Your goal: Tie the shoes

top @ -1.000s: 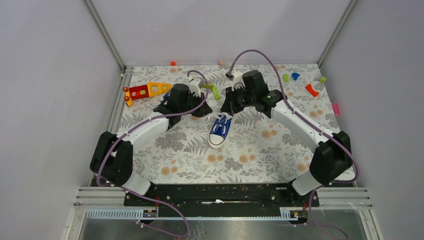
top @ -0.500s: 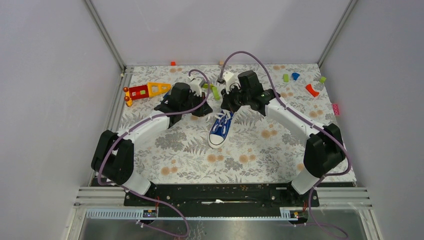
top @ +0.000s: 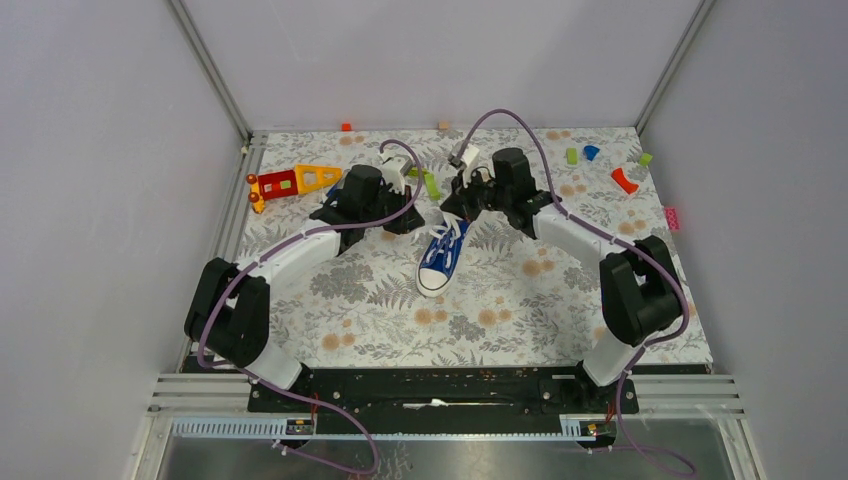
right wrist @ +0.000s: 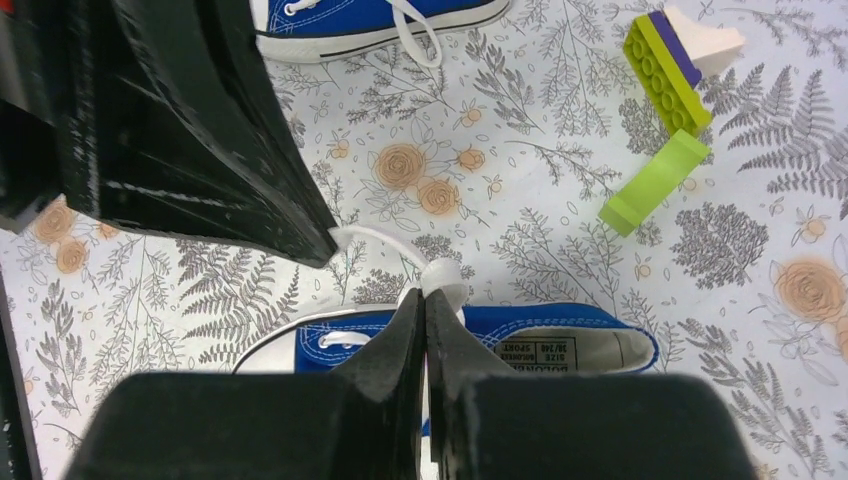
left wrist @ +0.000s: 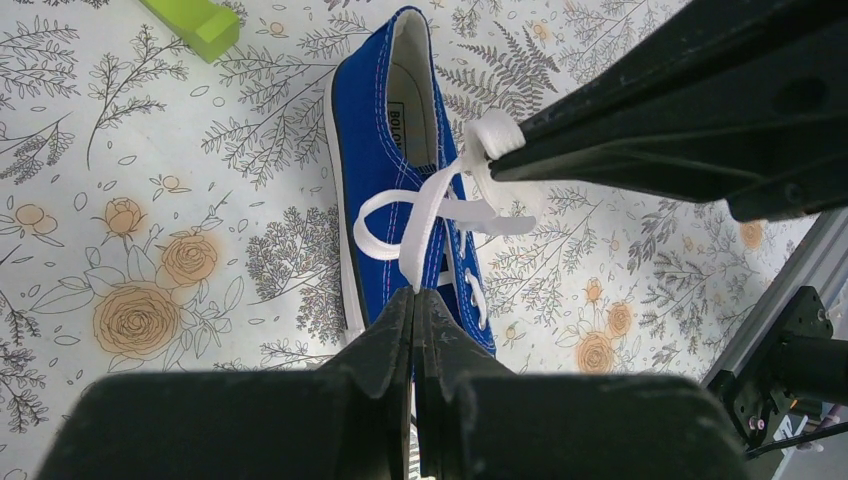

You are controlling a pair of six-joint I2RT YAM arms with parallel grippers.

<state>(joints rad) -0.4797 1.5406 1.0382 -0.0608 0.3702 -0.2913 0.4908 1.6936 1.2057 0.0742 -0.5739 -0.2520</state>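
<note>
One blue shoe (top: 439, 260) lies mid-table, toe toward the arms; it also shows in the left wrist view (left wrist: 400, 190) and the right wrist view (right wrist: 565, 340). My left gripper (left wrist: 415, 292) is shut on one white lace strand just above the shoe's eyelets. My right gripper (right wrist: 425, 300) is shut on the other lace (right wrist: 445, 275), held bunched over the shoe's opening. In the top view the left gripper (top: 405, 215) and right gripper (top: 456, 212) sit close together behind the shoe's heel. The laces cross between them (left wrist: 430, 205). The second shoe (right wrist: 380, 15) lies beyond, laces loose.
A red-orange-yellow toy (top: 295, 181) lies at the back left. Green bricks (right wrist: 652, 182) and a green-purple brick (right wrist: 667, 58) lie near the shoe. Several small coloured blocks (top: 624, 180) are scattered at the back right. Grey walls enclose the table.
My right arm has turned its gripper, still over the shoe's heel beside the left gripper, with the lace drawn up. The left arm has hardly moved.
</note>
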